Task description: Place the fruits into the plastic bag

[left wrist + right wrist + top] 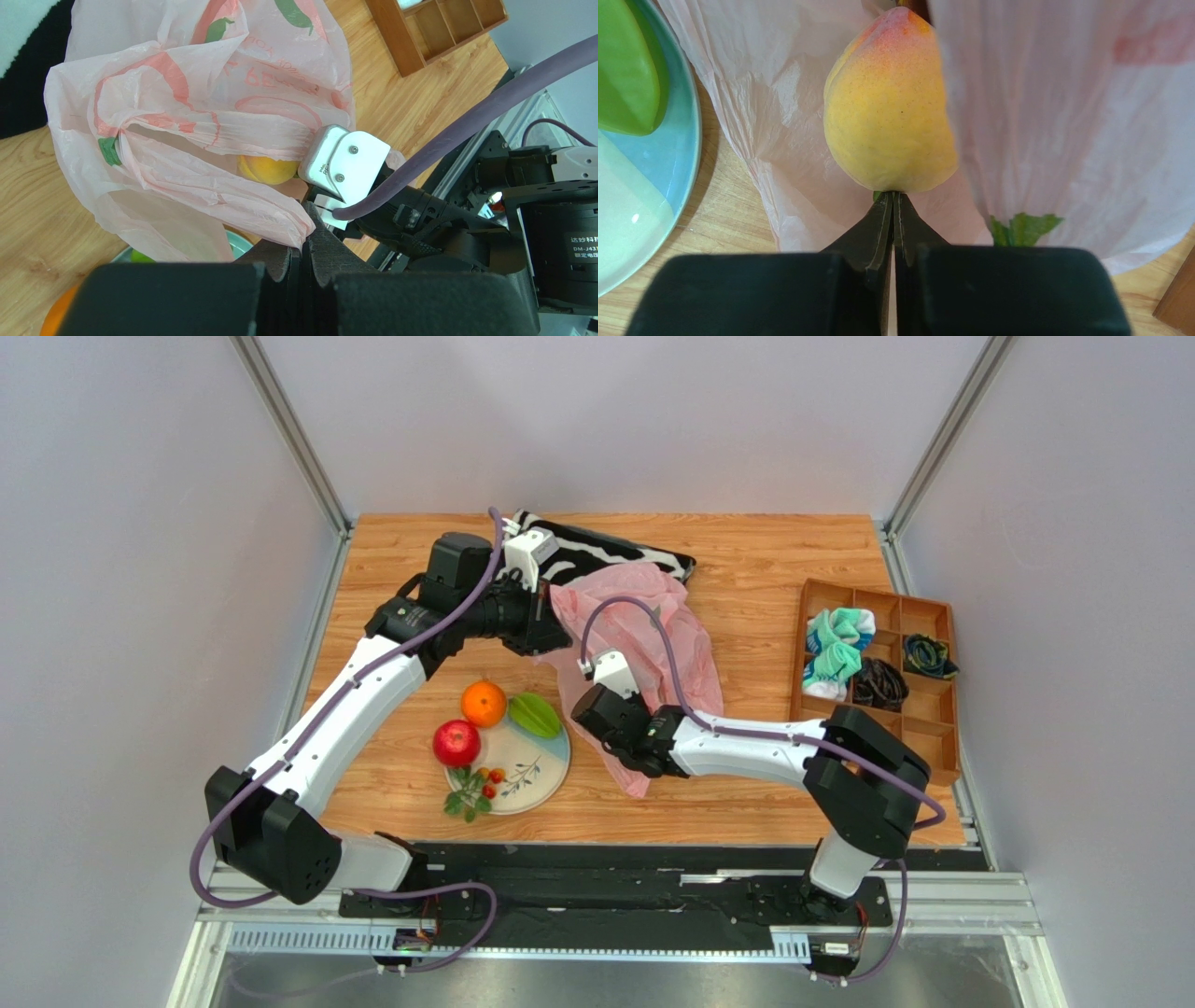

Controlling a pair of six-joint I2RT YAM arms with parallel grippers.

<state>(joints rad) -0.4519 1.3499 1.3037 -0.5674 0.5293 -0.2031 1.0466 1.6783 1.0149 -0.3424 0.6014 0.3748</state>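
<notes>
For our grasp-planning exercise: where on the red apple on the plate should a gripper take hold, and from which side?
Grip the red apple across its round middle, from straight above. The orange crowds its far side and the berry sprig its near side, so the jaws likely fit best closing left and right, where there is room.

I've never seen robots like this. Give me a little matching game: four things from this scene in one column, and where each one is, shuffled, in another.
Things:
1. yellow-orange fruit
2. plastic bag
3. green ridged fruit
4. zebra-striped pouch

Places:
A. lying on the plate
B. at the far edge of the table
C. pinched by the left gripper
D. held at the tips of the right gripper

Pairs: 1-D, 2-C, 3-A, 4-B
</notes>
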